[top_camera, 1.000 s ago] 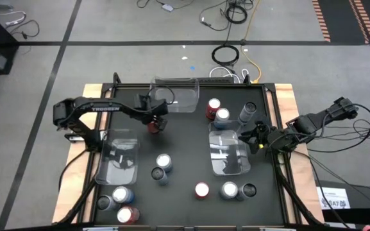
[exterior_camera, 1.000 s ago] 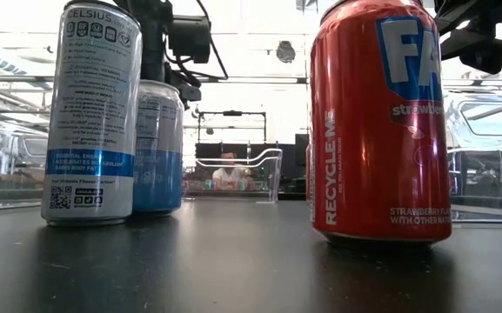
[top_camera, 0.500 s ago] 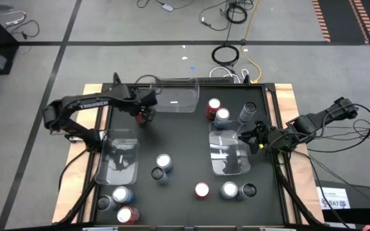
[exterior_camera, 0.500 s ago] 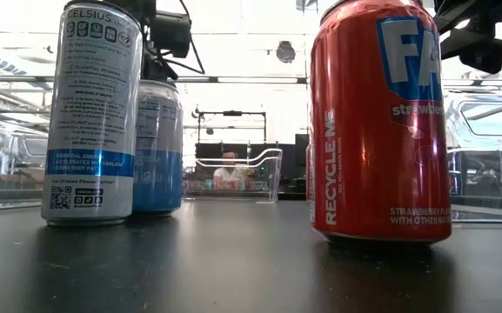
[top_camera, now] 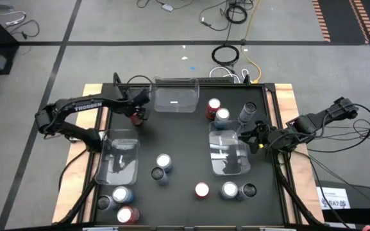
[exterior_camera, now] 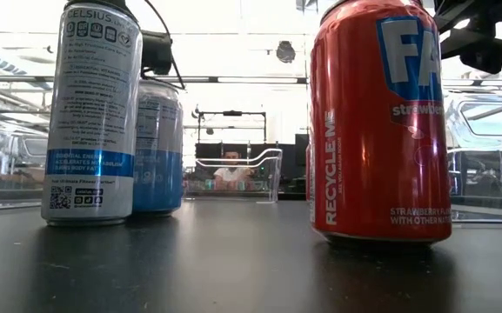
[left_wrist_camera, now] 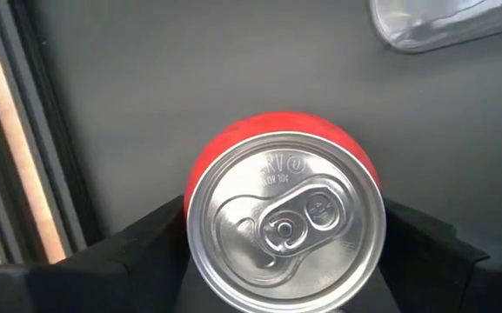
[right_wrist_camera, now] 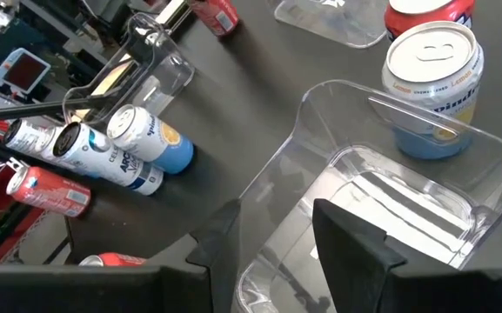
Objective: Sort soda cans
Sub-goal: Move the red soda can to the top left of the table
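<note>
Left arm: I see it stretched from the counter's left edge toward the far-left corner, elbow bent out over the left side, forearm running right.
Left gripper point(top_camera: 136, 115): it sits over a red can point(left_wrist_camera: 284, 230) just left of the far clear bin point(top_camera: 174, 96); in the left wrist view the can's silver top fills the space between my dark fingers point(left_wrist_camera: 137, 256), so the jaws stand wide and close about it, the can upright on the counter point(top_camera: 181, 144).
Left bin point(top_camera: 118, 159): clear, near the left edge, with loose cans just beyond its near end.
Middle cans: two upright ones stand together near the counter's centre point(top_camera: 161, 167).
Right bin point(top_camera: 228, 153): clear; a silver-blue can point(right_wrist_camera: 431, 87) stands just behind its far wall.
Right arm: it reaches in from the right edge, low and bent.
Right gripper point(top_camera: 256, 136): it hovers at the right bin's far right corner, jaws partly open with nothing between them.
</note>
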Robot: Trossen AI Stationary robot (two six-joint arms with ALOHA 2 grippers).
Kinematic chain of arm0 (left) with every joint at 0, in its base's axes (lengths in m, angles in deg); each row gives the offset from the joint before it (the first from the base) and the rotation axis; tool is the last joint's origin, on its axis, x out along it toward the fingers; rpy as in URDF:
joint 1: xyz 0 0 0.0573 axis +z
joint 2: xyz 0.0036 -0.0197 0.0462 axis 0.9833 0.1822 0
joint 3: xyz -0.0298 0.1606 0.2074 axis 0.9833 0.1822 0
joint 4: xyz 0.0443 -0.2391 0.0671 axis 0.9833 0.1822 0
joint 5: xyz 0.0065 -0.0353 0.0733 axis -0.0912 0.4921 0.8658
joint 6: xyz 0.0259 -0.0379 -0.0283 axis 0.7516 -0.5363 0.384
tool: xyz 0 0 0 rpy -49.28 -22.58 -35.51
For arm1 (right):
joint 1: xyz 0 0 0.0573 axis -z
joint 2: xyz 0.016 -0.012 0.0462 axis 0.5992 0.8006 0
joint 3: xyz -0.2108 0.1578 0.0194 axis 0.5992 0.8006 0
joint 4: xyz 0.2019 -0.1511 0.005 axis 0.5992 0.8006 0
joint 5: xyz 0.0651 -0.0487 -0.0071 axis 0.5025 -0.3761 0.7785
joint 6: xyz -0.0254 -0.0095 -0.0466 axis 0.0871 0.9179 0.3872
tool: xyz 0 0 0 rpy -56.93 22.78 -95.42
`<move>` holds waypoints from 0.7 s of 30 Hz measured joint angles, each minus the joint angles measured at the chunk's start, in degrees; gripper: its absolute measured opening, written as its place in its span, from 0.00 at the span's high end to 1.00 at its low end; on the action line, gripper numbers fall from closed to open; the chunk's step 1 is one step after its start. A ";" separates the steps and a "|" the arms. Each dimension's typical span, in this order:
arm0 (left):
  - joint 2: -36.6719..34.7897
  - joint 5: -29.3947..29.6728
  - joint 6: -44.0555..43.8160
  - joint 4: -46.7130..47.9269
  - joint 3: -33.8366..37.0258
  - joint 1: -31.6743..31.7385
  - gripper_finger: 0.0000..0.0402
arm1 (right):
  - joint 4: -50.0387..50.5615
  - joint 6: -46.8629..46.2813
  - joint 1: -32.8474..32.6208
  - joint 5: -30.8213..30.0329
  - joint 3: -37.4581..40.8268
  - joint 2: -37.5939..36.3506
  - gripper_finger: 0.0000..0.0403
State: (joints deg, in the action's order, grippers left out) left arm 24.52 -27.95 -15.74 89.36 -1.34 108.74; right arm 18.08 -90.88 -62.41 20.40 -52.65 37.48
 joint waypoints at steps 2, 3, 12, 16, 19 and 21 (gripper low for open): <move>0.02 -0.01 0.00 0.56 0.14 0.04 0.15 | 0.00 0.24 0.00 0.00 0.00 0.01 0.66; 0.02 0.00 -0.03 0.63 0.14 0.04 0.14 | 0.00 0.40 0.01 0.00 0.00 0.01 0.66; 0.00 0.00 -1.53 0.57 0.12 0.04 0.10 | 0.09 0.91 0.01 -0.17 0.00 0.01 0.66; 0.00 -0.17 -1.53 0.98 0.12 0.02 0.10 | 0.09 1.01 0.01 -0.21 0.00 0.01 0.66; 0.00 -0.22 -1.55 1.45 0.12 0.00 0.10 | 0.11 1.01 0.00 -0.24 0.00 0.01 0.66; -0.05 -0.29 -1.56 1.62 0.12 0.00 0.09 | 0.11 1.05 -0.01 -0.28 0.00 0.01 0.66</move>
State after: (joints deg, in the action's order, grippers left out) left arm 24.47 -28.24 -17.31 90.98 -1.23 108.74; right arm 18.19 -89.83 -62.42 20.11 -52.65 37.49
